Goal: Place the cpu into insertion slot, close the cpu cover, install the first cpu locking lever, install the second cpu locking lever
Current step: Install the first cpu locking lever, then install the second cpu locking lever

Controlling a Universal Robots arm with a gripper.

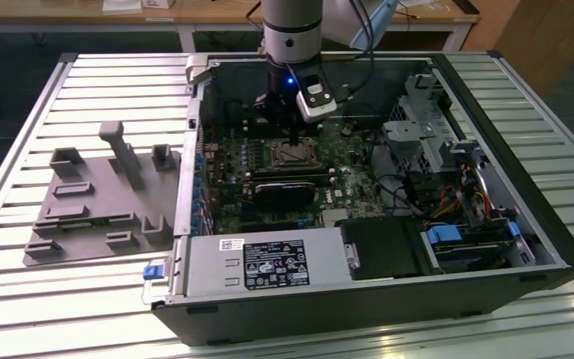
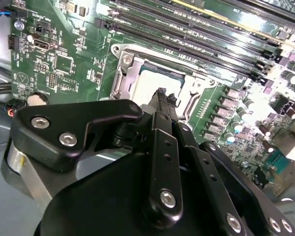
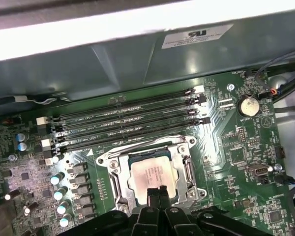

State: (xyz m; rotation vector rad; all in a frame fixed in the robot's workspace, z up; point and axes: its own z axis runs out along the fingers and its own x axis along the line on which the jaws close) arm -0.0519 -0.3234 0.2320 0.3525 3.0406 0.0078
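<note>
Claw: the claw [image 3: 156, 192] hangs just above the cpu [image 3: 153, 175], fingertips [image 2: 161, 94] pressed together into one narrow point. It holds nothing; whether the tip touches the chip face is hard to judge from here.
Cpu: pale silver square, lying flat in the slot [image 3: 152, 172], seen in both wrist views.
Cover: the cover [image 3: 184, 147] looks to lie down around the chip, its silvery frame edging the window, though I can't be sure it sits fully flat.
Board: the green board [image 3: 236, 147] surrounds the slot; four long black memory slots [image 3: 128, 118] run just beside it.
Case: in the exterior view the arm [image 1: 292, 34] reaches down into the open case [image 1: 367, 299], which lies on its side on the slatted surface [image 1: 98, 299].
Tray: a grey moulded tray [image 1: 98, 202] sits on the surface at the exterior view's left of the case.
Writing: white stickers on the case wall and the power unit carry print too small to make out.
</note>
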